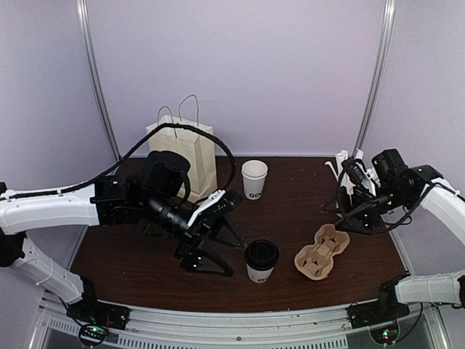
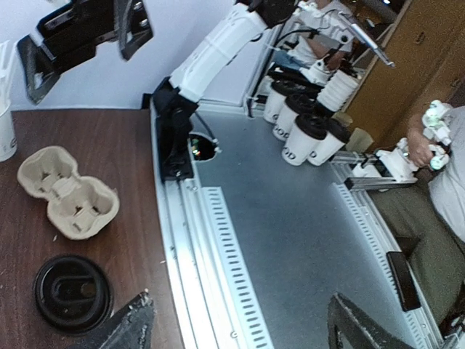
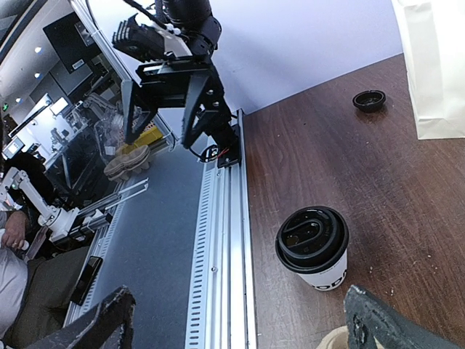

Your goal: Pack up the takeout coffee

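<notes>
The left fingers stood wide apart well above the height of the lidded coffee cup near the desk's front edge, while the right fingers gaped wide, empty.

Counter: dark brown, wood grain.
Bag: cream, pale handles.
Lidded cup: white, dark lettering near base, glossy black lid.
Open cup: white, dark lettering.
Carrier: plain tan pulp.
Arms: white shells, black joints, black cables.
Back wall: pale lavender.
Front rail: silver, rows of dark slots.
</notes>
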{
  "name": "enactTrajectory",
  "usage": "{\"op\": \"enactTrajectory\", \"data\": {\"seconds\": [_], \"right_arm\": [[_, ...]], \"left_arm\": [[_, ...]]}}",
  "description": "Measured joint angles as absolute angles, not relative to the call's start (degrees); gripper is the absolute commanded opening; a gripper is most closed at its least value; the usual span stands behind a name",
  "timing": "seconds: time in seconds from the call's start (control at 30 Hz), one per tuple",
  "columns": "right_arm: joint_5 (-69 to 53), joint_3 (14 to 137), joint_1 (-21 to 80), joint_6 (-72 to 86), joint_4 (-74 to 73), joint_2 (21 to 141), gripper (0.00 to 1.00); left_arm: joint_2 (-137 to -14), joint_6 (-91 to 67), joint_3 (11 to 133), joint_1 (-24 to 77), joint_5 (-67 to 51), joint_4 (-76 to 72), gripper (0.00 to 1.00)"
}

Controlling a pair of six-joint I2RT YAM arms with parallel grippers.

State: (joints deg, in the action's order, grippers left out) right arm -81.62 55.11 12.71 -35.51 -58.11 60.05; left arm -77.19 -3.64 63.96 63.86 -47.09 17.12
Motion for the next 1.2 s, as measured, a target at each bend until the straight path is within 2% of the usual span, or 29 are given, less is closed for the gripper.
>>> {"op": "enactTrajectory", "data": {"seconds": [0.33,0.47,0.53,0.67,0.83,1.03,1.2], "right_arm": [[-82.21,54.94,12.71,-36.12,-58.94,60.05,1.0],[-82.24,54.68,12.71,-36.12,-59.0,60.05,1.0],[-82.21,54.61,12.71,-36.12,-58.98,60.05,1.0],[-82.19,54.02,12.71,-36.07,-58.89,60.05,1.0],[-81.97,53.56,12.71,-36.03,-58.57,60.05,1.0],[-81.54,53.08,12.71,-36.03,-58.39,60.01,1.0],[-81.14,52.97,12.71,-36.03,-58.24,59.99,1.0]], "left_arm": [[-79.29,-4.64,67.13,66.48,-54.19,18.13,0.81],[-79.99,-4.62,67.9,66.5,-53.28,19.14,0.94],[-80.44,-4.47,68.93,66.63,-48.21,21.08,0.97],[-83.7,-4.14,72.69,66.83,-30.46,24.99,0.98],[-92.14,-3.7,76.01,67.79,-14.26,25.71,0.98],[-99.66,-3.09,76.53,69.8,-6.35,25.8,0.98],[-101.25,-2.48,76.88,69.95,-4.34,25.61,0.98]]}}
